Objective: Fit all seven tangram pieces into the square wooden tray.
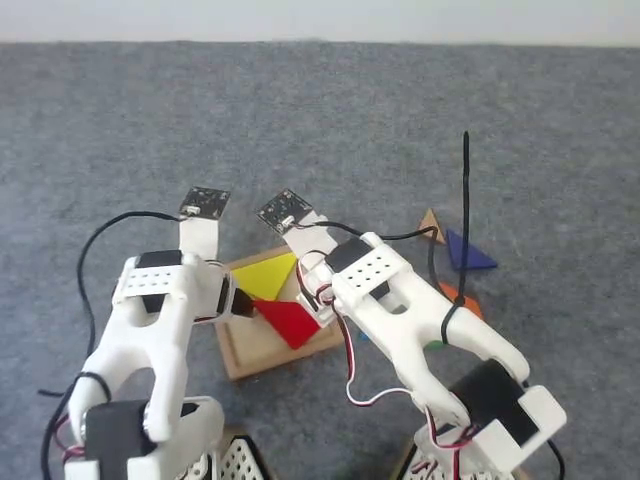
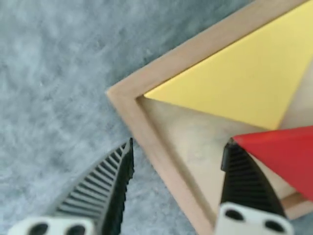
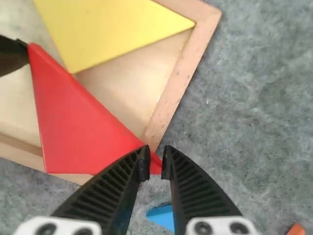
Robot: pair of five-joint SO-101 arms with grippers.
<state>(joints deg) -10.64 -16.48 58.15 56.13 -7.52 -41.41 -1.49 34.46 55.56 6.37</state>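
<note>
Thin, stiff, likely slick: red triangle (image 3: 73, 122) nipped at its corner tip by right gripper (image 3: 155, 152), left gripper (image 2: 179, 147) agape — mid-edge hold safer.

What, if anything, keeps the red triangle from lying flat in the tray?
The tray's rim: the red triangle overlaps it near the right gripper. A finger of the left gripper sits inside, at its corner.

Grey carpeted table (image 1: 300, 120), square wooden tray (image 1: 256, 338) on it, dark blue triangle (image 1: 467, 252) and small tan triangle (image 1: 432, 226) lying together off to one side, orange piece (image 1: 462, 299) near them.
</note>
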